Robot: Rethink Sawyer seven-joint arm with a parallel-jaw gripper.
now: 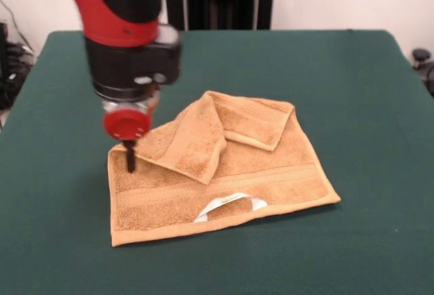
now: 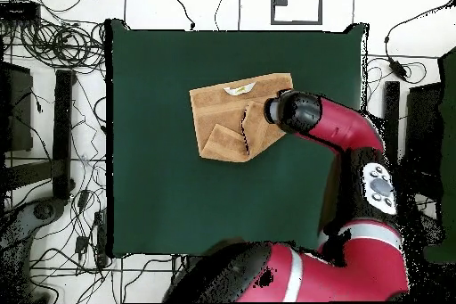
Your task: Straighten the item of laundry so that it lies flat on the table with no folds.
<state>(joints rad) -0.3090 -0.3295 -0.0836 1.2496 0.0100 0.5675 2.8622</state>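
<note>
Looking across the table (image 1: 352, 64), we see the towel (image 1: 271, 173) near its middle, two corners folded over onto it. Our gripper (image 1: 129, 158) hovers over the towel's corner; we cannot tell how far it is open.

Red-and-black arm (image 1: 115, 17), red disc wrist

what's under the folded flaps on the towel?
More towel: two flaps lie folded over its lower layer. A white tag shows near the front hem. Whatever else the flaps cover is hidden. The gripper hovers above the corner.
</note>
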